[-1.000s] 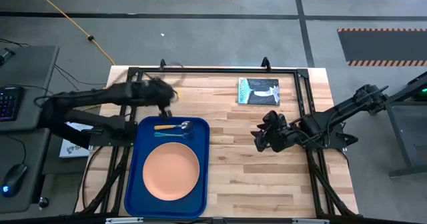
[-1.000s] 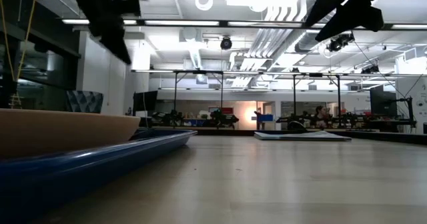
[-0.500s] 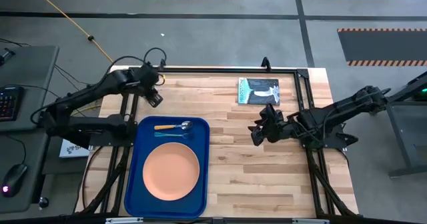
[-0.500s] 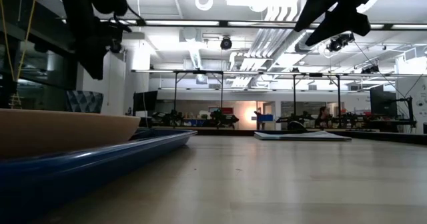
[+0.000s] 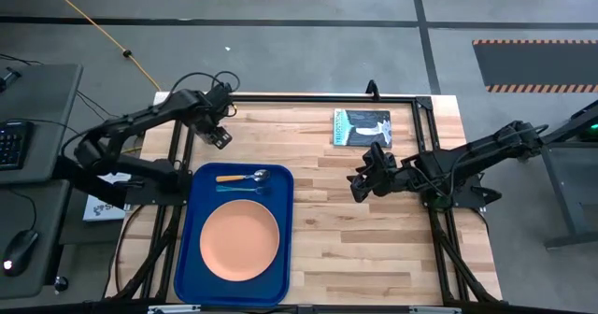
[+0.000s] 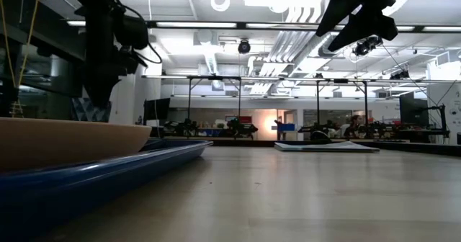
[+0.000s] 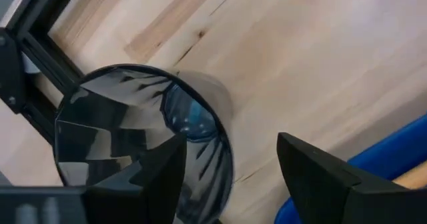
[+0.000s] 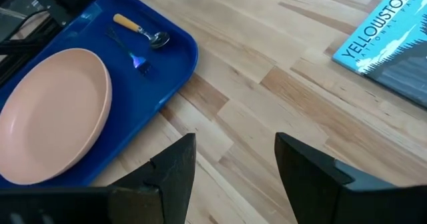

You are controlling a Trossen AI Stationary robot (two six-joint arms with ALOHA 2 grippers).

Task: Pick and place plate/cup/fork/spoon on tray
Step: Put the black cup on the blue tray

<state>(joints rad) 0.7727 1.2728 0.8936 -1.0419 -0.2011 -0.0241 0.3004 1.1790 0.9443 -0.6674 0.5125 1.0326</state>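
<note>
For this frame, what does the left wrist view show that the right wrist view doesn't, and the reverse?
Only the left wrist view shows the cup, dark and round, lying on the wood next to the table's black frame, with the left gripper open around its rim. Only the right wrist view shows the plate, fork and a Yellowstone book. Both show the blue tray and the wooden table.
</note>
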